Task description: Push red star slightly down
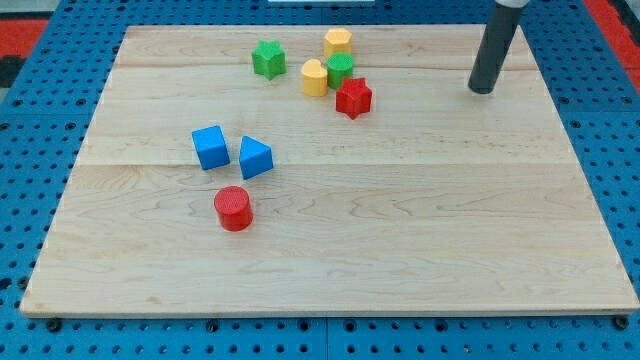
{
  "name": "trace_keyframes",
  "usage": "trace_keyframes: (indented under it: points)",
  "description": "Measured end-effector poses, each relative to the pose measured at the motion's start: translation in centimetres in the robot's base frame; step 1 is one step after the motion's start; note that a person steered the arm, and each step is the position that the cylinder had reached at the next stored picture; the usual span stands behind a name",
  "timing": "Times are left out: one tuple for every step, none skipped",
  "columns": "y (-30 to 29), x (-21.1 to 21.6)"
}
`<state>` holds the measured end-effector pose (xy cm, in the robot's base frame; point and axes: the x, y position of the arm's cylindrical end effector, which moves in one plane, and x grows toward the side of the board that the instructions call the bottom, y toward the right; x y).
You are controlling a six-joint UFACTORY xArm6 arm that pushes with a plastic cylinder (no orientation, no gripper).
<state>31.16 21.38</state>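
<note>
My tip (483, 89) is a bare rod end with no jaws to open or close. It rests on the pale wooden board (400, 230) near the view's top right. The red star (353, 97) lies well to its left, touching a green block (340, 69), perhaps a cylinder. Further left sit two yellow blocks (315, 77) (337, 42) and a green star (267, 58). Far down-left are a blue cube (210, 147), blue triangle (254, 157) and red cylinder (233, 208). Blue pegboard (40, 130) surrounds the board.
</note>
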Motion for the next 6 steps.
trace_keyframes:
  points:
    - [-0.3, -3.2]
    - [-6.6, -5.1]
    - [-11.4, -2.7]
    - [-15.7, -0.3]
    - [-20.0, 0.3]
    - [-22.1, 2.0]
